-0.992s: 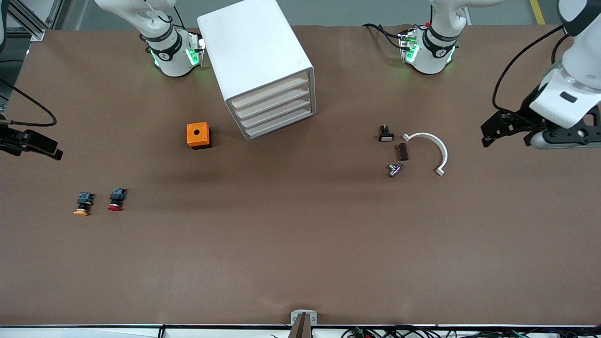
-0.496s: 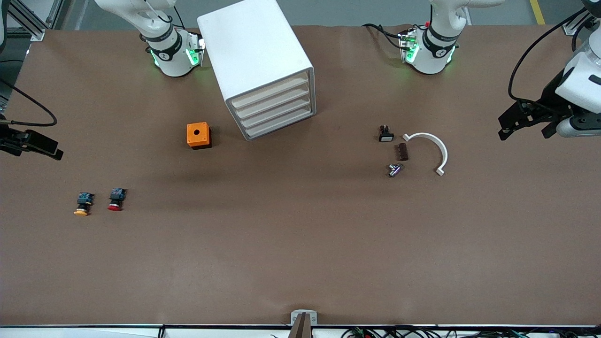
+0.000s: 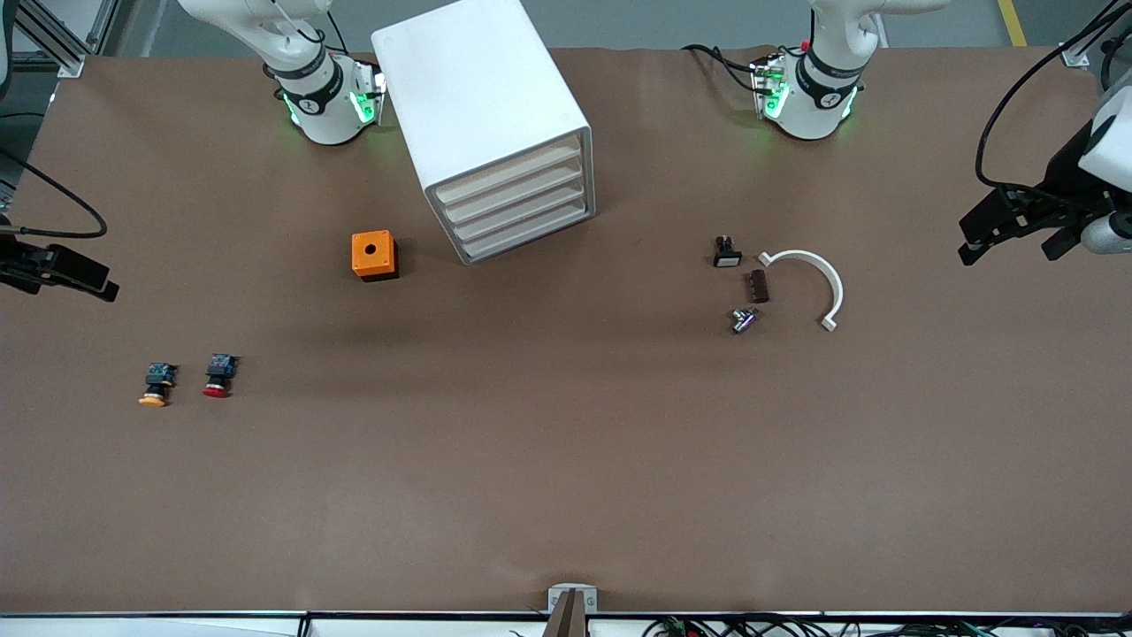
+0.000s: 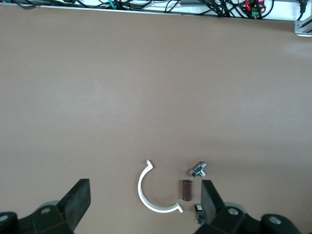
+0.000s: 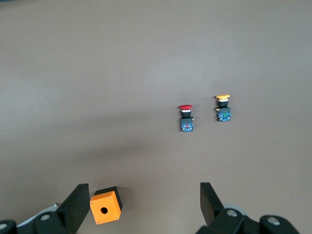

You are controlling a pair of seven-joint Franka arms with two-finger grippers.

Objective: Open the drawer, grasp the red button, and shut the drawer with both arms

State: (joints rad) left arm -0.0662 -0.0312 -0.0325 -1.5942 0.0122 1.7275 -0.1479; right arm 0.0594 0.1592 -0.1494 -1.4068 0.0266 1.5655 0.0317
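My left gripper (image 3: 1013, 232) and right gripper (image 3: 66, 272) hover spread apart, holding nothing. All 4 drawers (image 3: 517, 208) sit closed. The button (image 3: 217, 375) lies near the table's right-arm end.

No readable text, label, brand, number or sign shows in any view; markings on the arm bases are too small to make out
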